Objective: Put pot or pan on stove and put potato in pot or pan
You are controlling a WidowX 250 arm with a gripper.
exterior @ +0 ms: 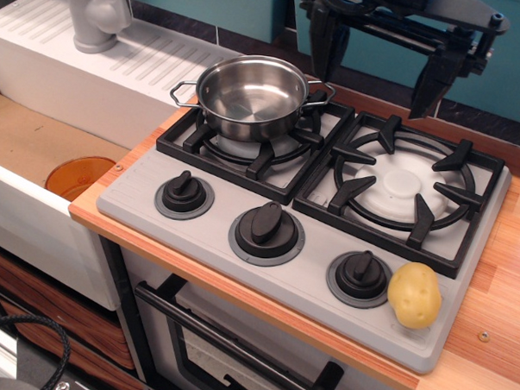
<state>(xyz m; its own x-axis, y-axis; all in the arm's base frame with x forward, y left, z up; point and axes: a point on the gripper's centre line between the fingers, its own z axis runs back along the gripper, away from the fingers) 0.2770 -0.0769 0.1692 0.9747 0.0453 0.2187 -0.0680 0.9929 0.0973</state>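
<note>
Your small shiny stainless-steel pot (250,96) is sitting square on the black grate of the left burner of the grey two-burner toy stove (304,275), so by the look of it the first half of the job is done. It stands upright, mouth open to the ceiling and nothing inside, with one thin wire loop handle poking out to the left. Good spot for it: there's clear air above for a drop from overhead.

Now the smooth pale-yellow oval potato (414,295). It's resting on the grey front panel near the stove's right corner, just beside the rightmost black knob (360,274), well apart from the pot. Its skin looks glossy and rounded with a few faint dimples, so I'd judge it could roll or squirt out of a shallow pinch. Take it across the middle.

Your black gripper (382,62) hangs up at the back, above the rear edge between the two burners, holding nothing. The fingers (434,82) are spread wide apart, one long dark blade on each side, which suits a reach for something that plump. You've got a fair travel ahead, forward and right across the empty right burner to the potato.

Off to the left, the orange round disc (79,176) down in the sink isn't your concern. The wooden tabletop (497,292) edges the stove on the right.
</note>
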